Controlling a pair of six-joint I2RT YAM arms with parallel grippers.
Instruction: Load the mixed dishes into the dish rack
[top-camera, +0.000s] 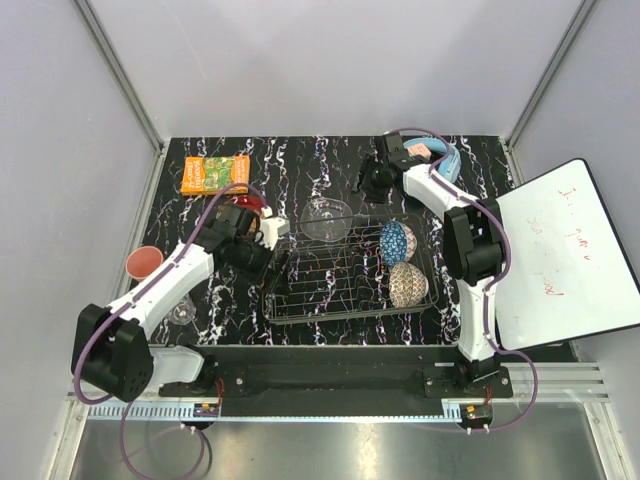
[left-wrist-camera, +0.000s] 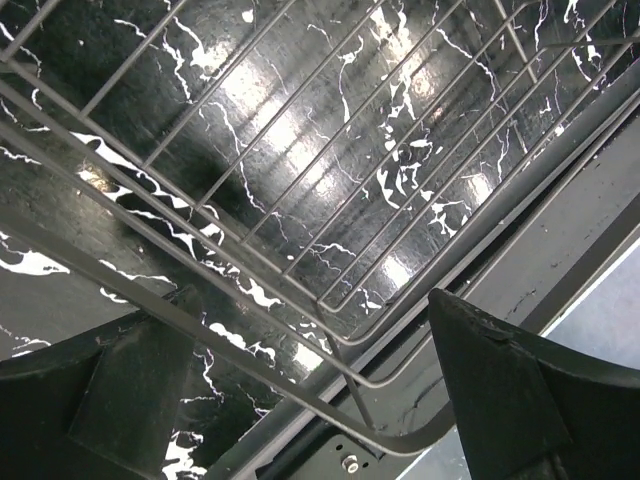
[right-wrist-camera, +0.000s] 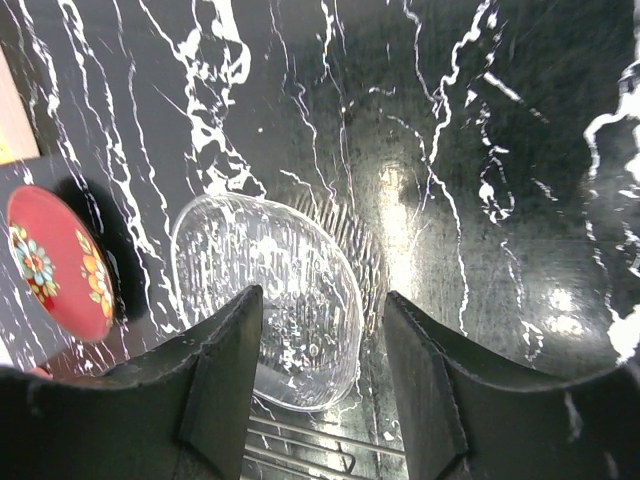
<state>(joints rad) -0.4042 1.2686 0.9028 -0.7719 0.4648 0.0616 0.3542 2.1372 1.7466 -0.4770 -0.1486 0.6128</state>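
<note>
left gripper (left-wrist-camera: 315, 312): it's hanging wide open with nothing in it, a corner wire of the dish rack (top-camera: 320, 288) running between its fingers in the wrist view
right gripper (right-wrist-camera: 322, 300): also spread open and empty, pointing down over the clear glass bowl (right-wrist-camera: 268, 275) near the upper middle of the top view
done so far: looking like two of six; the blue patterned bowl (top-camera: 397, 240) and the beige patterned bowl (top-camera: 408, 284) are sitting in the right end of the rack
borderline: the glass bowl is lying right at the rack's upper edge, can't tell if it's resting on the wire
waiting outside: the glossy red plate (right-wrist-camera: 58, 265) is sitting just upper left of the rack, while the salmon-pink cup (top-camera: 145, 262) and the clear stemmed glass (top-camera: 183, 311) are sitting well off to the left
my guess: less than halfway, glass bowl probably going in next
writing: the whiteboard (top-camera: 560, 250) at right is showing red scribbles, not readable; the orange-green book (top-camera: 214, 173) has cover print, too small to read
</note>
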